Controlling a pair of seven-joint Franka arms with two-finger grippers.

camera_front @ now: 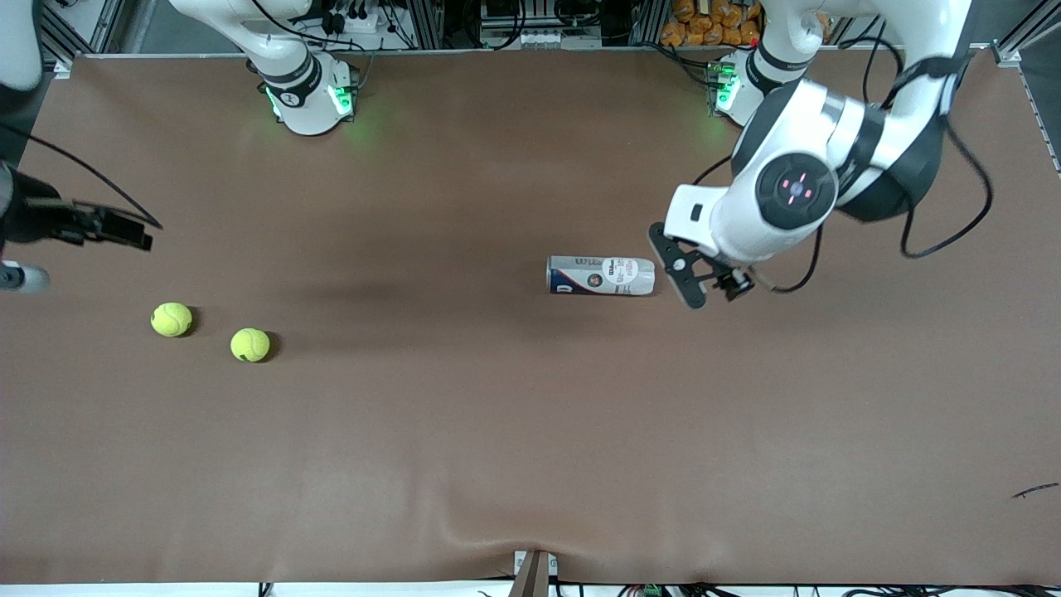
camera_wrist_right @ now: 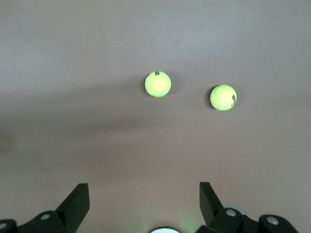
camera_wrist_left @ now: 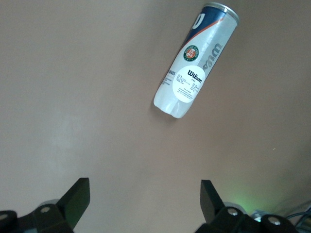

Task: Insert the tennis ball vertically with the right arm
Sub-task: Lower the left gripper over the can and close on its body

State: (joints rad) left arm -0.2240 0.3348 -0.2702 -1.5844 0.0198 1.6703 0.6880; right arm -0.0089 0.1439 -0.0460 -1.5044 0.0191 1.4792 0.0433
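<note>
Two yellow tennis balls lie on the brown table toward the right arm's end: one [camera_front: 171, 319] [camera_wrist_right: 158, 84] and a second [camera_front: 249, 345] [camera_wrist_right: 223, 97] slightly nearer the front camera. A white-and-blue Wilson ball can [camera_front: 601, 275] [camera_wrist_left: 194, 63] lies on its side mid-table. My right gripper [camera_front: 124, 230] [camera_wrist_right: 144, 190] hangs open and empty above the table edge, apart from the balls. My left gripper [camera_front: 709, 288] [camera_wrist_left: 145, 187] is open and empty just off the can's end that points toward the left arm's end of the table.
The arm bases [camera_front: 307, 91] [camera_front: 733, 83] stand along the table's back edge. A small dark scrap [camera_front: 1036, 491] lies near the front corner at the left arm's end. A bracket [camera_front: 532, 572] sits at the middle of the front edge.
</note>
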